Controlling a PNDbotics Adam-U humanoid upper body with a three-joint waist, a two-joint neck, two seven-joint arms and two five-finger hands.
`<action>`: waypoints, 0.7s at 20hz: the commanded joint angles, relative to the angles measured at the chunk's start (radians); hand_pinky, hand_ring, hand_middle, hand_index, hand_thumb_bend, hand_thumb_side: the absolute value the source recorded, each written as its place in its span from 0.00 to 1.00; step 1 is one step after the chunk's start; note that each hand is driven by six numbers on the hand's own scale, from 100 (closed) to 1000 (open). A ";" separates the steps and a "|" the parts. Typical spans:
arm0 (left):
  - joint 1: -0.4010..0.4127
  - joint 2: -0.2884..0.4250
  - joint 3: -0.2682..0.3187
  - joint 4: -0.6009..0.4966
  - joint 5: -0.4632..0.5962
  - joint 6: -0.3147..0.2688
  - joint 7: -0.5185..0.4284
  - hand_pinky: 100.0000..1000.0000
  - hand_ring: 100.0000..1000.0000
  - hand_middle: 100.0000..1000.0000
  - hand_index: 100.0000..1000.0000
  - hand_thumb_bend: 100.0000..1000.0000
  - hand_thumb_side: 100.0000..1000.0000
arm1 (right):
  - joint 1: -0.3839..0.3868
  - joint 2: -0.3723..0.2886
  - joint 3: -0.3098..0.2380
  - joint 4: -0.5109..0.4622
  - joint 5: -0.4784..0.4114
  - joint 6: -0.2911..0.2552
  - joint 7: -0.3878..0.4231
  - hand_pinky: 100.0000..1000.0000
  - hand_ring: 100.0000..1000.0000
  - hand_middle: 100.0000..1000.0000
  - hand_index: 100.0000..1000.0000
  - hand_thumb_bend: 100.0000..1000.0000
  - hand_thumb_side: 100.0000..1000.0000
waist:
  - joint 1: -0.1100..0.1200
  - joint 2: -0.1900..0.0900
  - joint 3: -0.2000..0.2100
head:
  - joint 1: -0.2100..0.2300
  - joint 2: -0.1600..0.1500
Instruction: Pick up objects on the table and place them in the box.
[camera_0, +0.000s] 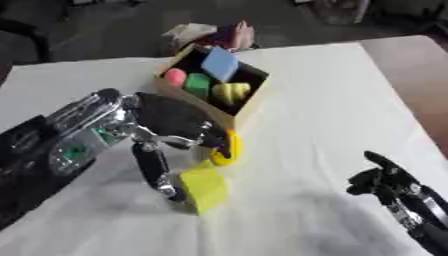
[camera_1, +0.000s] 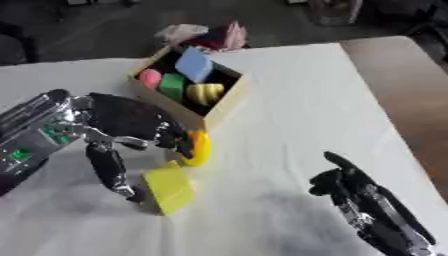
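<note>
A white cloth covers the table and fills most of the frame, lying askew so that its far edge slopes down toward the left. It is lightly wrinkled in the lower part, where soft grey shadows fall. At the upper right a strip of bare brown tabletop shows beside the cloth. Beyond the far edge the room is dark, with a grey floor and dim shapes that cannot be made out.

An open cardboard box stands in the upper middle of the frame, turned corner-on. Inside it lie a blue block, a pink piece, a green piece and a yellow ribbed piece. Just behind the box sits a small heap of pink and pale things.

The left hand reaches in from the left edge to the box's near corner. Its upper fingers are touching a yellow ring, which sits right against the box's near corner. A lower finger stretches downward and touches a yellow block lying tilted on the cloth in the lower middle of the frame.

The right hand rests in the lower right, fingers loosely bent and apart, holding nothing.
</note>
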 joint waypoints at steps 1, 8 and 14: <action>-0.006 0.012 -0.001 0.007 -0.006 -0.220 -0.214 0.85 0.84 0.83 0.90 0.45 0.34 | -0.010 -0.012 -0.004 -0.011 0.000 0.001 -0.001 0.69 0.64 0.64 1.00 0.00 0.65 | -0.003 -0.012 0.000 | -0.003 -0.007; 0.007 -0.002 -0.004 0.031 -0.019 -0.232 -0.214 0.85 0.83 0.82 0.90 0.44 0.33 | -0.011 -0.011 -0.003 -0.010 0.000 0.001 -0.001 0.69 0.64 0.64 1.00 0.00 0.66 | -0.006 -0.011 0.001 | -0.006 -0.011; 0.013 -0.009 -0.002 0.035 -0.031 -0.235 -0.214 0.84 0.81 0.78 0.86 0.41 0.34 | -0.011 -0.011 -0.003 -0.010 0.001 0.002 -0.002 0.69 0.64 0.64 1.00 0.00 0.66 | -0.007 -0.010 0.000 | -0.007 -0.010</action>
